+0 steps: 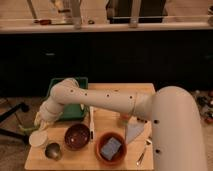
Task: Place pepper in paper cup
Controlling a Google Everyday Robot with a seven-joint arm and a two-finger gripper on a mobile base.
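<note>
My gripper (pixel 42 121) is at the table's left edge, at the end of the white arm that reaches across from the right. It hangs just above the off-white paper cup (pixel 38 139), which stands upright at the front left corner. A slim pale green shape, apparently the pepper (pixel 30 128), shows at the gripper's lower left, right above the cup's rim. Most of it sticks out left of the gripper.
A small shiny metal cup (pixel 53 150) stands right of the paper cup, then a dark brown bowl (pixel 77 136) and an orange-brown bowl (pixel 99 142) holding a blue sponge. A green tray (pixel 79 100) lies behind the gripper. A white utensil (pixel 91 122), a grey cloth (pixel 132 132) and cutlery (pixel 142 153) lie to the right.
</note>
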